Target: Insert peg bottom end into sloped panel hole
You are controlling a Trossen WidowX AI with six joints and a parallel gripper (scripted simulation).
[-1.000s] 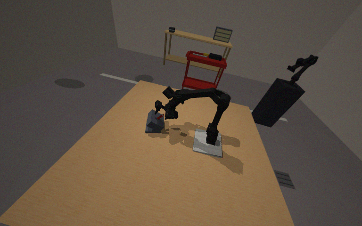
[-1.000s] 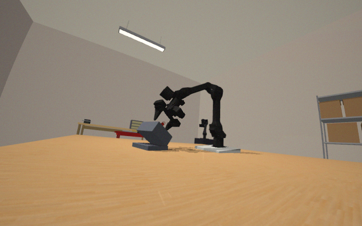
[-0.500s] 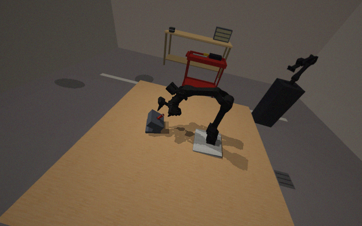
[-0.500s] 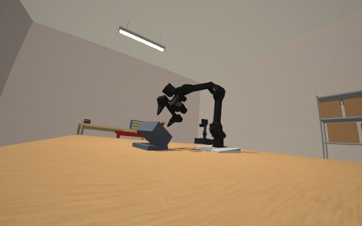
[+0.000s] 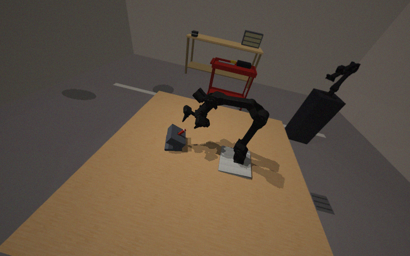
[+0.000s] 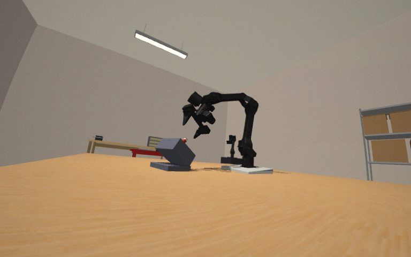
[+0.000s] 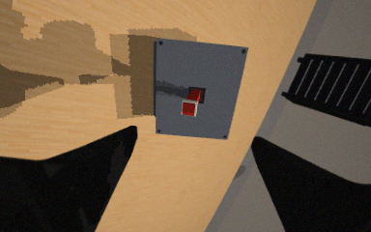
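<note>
While the gripper [image 7: 193,184] hung above the panel [image 7: 213,72], its jaws stood spread wide with nothing between them, and its two dark fingers filled the lower corners of the wrist view. Beyond them lay the grey panel, a small screw at each corner, resting on the wooden table [image 7: 63,121] near its edge. A red peg [image 7: 191,103] with a square end sat in the hole [image 7: 199,93] at the panel's middle, its upper part sticking out toward the camera. From the side, the gripper [image 6: 193,124] was clear of the peg [image 6: 184,140], up and a little toward the arm's base, with the peg's tip showing above the sloped block [image 6: 175,151]. Past the table edge, a dark floor grate [image 7: 333,87] showed on the grey floor.
</note>
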